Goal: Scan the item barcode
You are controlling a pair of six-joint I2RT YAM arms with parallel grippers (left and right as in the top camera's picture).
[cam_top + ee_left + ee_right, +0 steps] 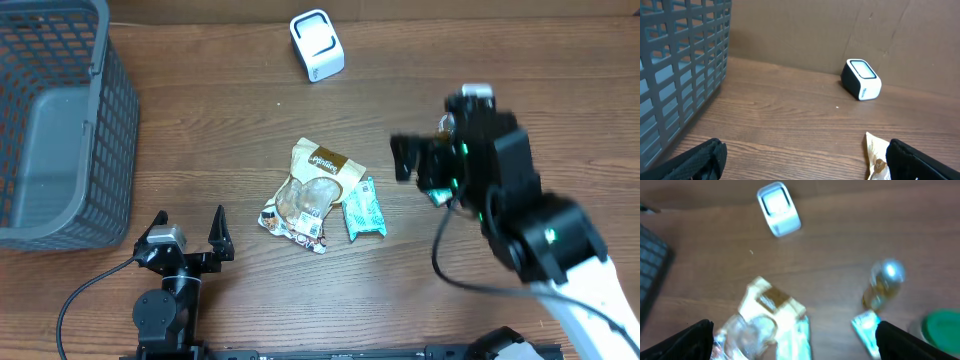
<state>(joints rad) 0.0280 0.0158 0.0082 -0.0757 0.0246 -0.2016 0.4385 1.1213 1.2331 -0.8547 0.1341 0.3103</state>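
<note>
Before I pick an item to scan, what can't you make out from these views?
- Barcodes: too small to read on the snack bag and teal packet overhead.
- Right wrist view is motion-blurred; the bottle and green object can't be identified.
- Overhead, the right arm covers those two items.
- Left wrist view cuts the snack bag off at the bottom edge.
- Scanner window faces up; no detail.

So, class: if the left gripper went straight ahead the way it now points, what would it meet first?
Probably nothing at first: the open left gripper faces bare table. The snack bag lies just right of that line, the white scanner farther back; depth is uncertain.
</note>
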